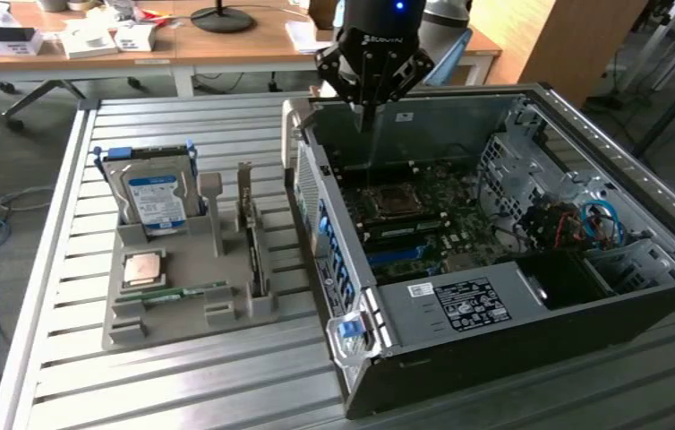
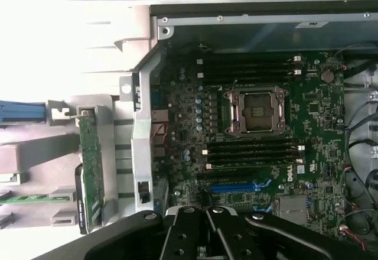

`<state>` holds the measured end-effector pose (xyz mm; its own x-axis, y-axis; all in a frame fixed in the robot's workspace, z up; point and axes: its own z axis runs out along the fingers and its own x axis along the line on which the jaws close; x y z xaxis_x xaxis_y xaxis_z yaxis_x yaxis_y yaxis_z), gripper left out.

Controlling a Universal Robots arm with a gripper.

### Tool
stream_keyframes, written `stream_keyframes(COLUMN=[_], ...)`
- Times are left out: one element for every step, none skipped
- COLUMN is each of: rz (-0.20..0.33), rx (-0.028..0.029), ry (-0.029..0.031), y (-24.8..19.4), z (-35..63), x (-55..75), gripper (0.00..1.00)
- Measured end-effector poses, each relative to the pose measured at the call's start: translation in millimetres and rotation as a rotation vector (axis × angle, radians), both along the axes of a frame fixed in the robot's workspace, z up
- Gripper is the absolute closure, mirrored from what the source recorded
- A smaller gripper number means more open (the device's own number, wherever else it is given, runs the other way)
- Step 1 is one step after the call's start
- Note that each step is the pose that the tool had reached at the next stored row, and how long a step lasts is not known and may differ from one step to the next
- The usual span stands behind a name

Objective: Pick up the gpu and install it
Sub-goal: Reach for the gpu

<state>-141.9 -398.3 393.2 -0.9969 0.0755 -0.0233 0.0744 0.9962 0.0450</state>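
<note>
Wooden office desks stand behind a slatted metal table. The gripper hangs clenched and empty over the rear of the open computer case. The gpu stands on edge in the grey holder, just beside the case wall. The likely risk is that a clenched claw coming down would strike the motherboard inside the case. Count: one case, one holder, one hard drive, one gpu, one processor, one memory stick.
</note>
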Motion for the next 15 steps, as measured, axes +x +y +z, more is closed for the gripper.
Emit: stream_keyframes(rz=[0.0, 0.0, 0.0, 0.0, 0.0, 0.0, 0.0, 0.0, 0.0, 0.0, 0.0, 0.0, 0.0, 0.0, 0.0], rx=[0.0, 0.0, 0.0001, 0.0001, 0.0, 0.0001, 0.0001, 0.0, 0.0, 0.0001, 0.0001, 0.0001, 0.0001, 0.0001, 0.0001], ry=[0.0, 0.0, 0.0, -0.0001, 0.0, -0.0001, -0.0001, 0.0, 0.0, 0.0, -0.0001, 0.0, -0.0001, -0.0001, -0.0001], y=[0.1, 0.2, 0.2, 0.3, 0.3, 0.4, 0.5, 0.6, 0.7, 0.8, 0.9, 1.1, 1.2, 1.3, 1.5], z=[0.0, -0.1, -0.1, -0.1, -0.1, -0.1, -0.2, -0.1, -0.2, -0.2, -0.2, -0.2, -0.2, -0.3, -0.3], x=[-1.5, -3.1, -4.9, -6.5, -8.3, -10.0, -11.8, -13.7, -15.5, -17.4, -19.3, -21.3, -23.1, -25.0, -26.9], gripper=[0.89, 0.89, 0.89, 0.89, 0.89, 0.89, 0.89, 0.89, 0.89, 0.89, 0.89, 0.89, 0.89, 0.89, 0.89])
